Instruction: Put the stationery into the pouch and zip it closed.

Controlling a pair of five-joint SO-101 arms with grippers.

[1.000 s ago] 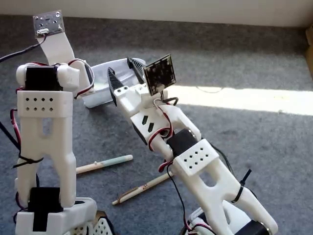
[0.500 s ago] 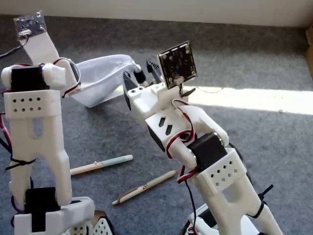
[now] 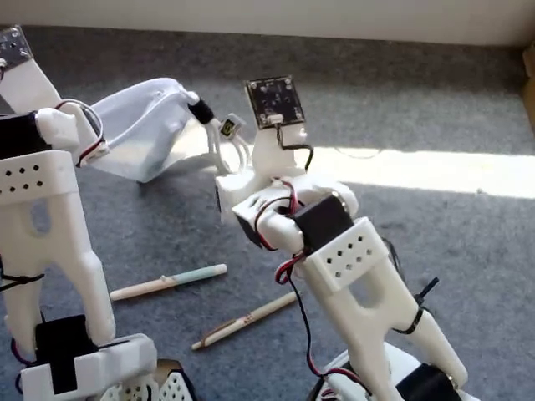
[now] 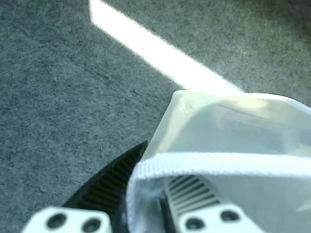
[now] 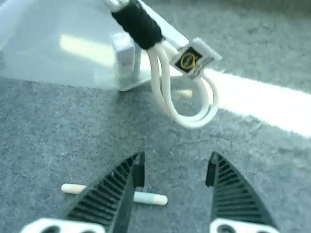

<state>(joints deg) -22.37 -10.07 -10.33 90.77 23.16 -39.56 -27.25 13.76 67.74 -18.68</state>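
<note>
Above the grey carpet point(image 3: 435, 100), the left gripper point(image 4: 146, 187) clamps the white translucent fabric pouch point(image 3: 142, 125) aloft, its long axis and white cord loop point(image 5: 161, 85) pointing toward the right gripper point(image 5: 172, 179), partly open.

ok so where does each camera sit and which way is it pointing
High view: fixed off the arms, looking down on the carpet; shows the left arm, right arm and pouch.
Left wrist view: on the left wrist, facing along the left tool, shut on the pouch's edge.
Right wrist view: on the right wrist, facing down past the open right tool at the pouch's cord loop.
Shared: all three show the pouch.
</note>
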